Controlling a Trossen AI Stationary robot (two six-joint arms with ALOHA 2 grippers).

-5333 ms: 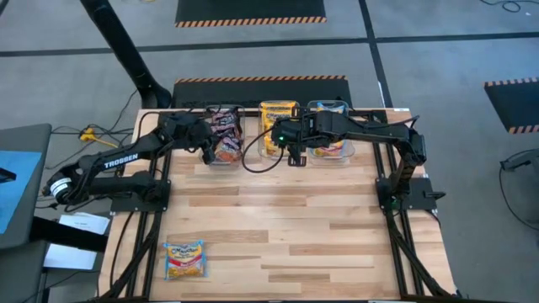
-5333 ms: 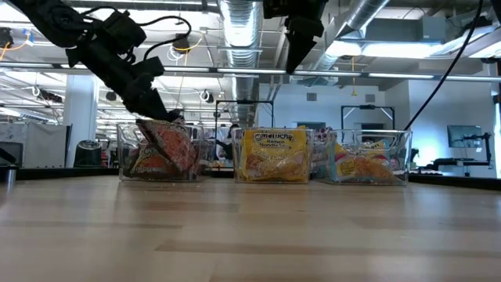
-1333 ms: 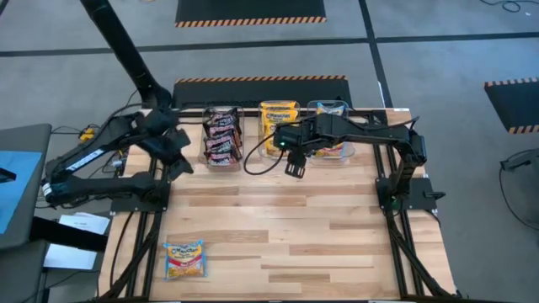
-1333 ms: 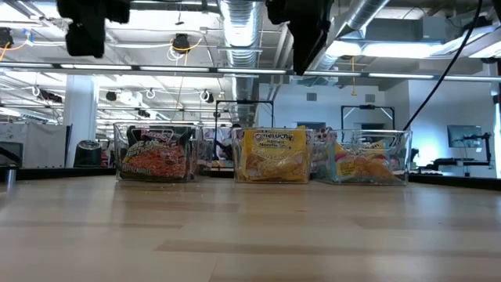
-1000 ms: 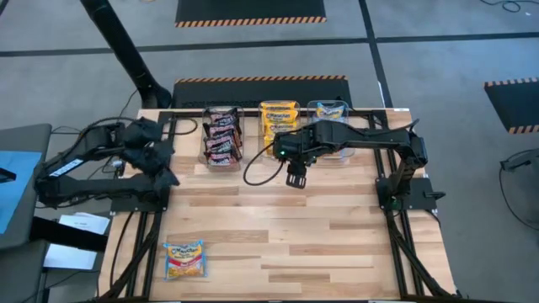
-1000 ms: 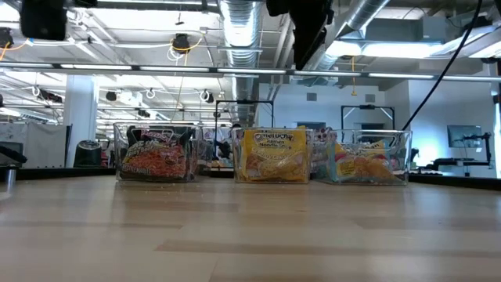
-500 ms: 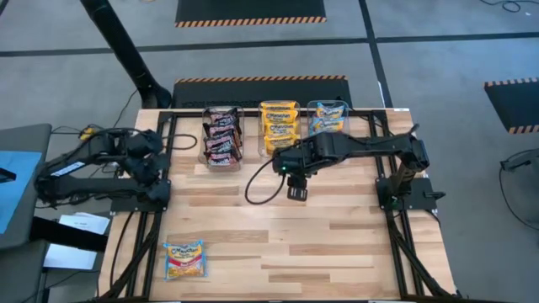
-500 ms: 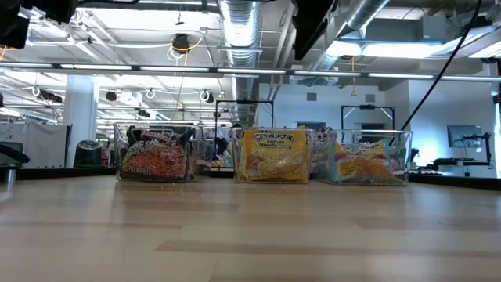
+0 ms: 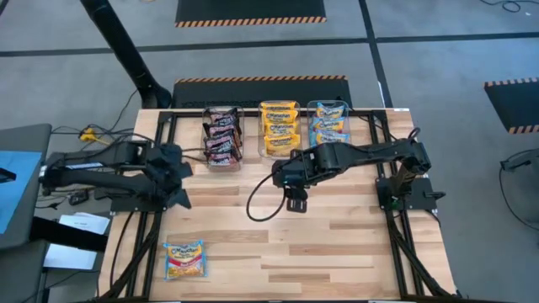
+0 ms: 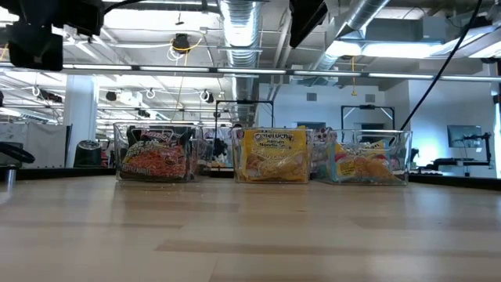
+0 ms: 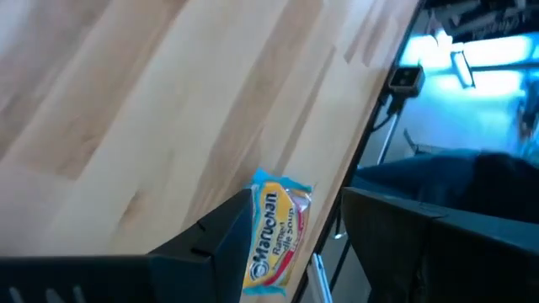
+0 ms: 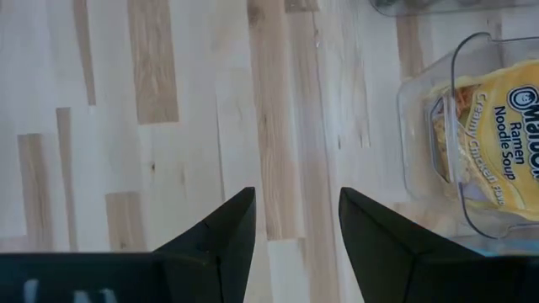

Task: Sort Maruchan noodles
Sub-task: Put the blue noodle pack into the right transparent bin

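Observation:
One loose packet of Maruchan noodles (image 9: pixel 185 259), blue-yellow with pink, lies flat on the wooden table near its near left corner. It also shows far off between the fingers in the left wrist view (image 11: pixel 274 236). Other packets stand in three clear tubs at the far edge: dark red (image 9: pixel 221 136), yellow (image 9: pixel 280 128) and blue-yellow (image 9: pixel 328 124). My left gripper (image 9: pixel 179 199) hangs open over the table's left side, between the dark red tub and the loose packet. My right gripper (image 9: pixel 295 203) hangs open above bare wood at the middle, just nearer than the yellow tub (image 12: pixel 488 143).
The three tubs line the far edge (image 10: pixel 274 155). Black frame rails run along the table's left (image 9: pixel 156 227) and right (image 9: pixel 392 227) sides. A black cable (image 9: pixel 257 198) loops from the right arm over the middle of the table.
My left gripper has swung from the dark red tub toward the near edge and the loose packet. My right gripper has drawn away from the tubs toward the near edge. A dark red packet has been set down in the left tub; the loose packet has not moved.

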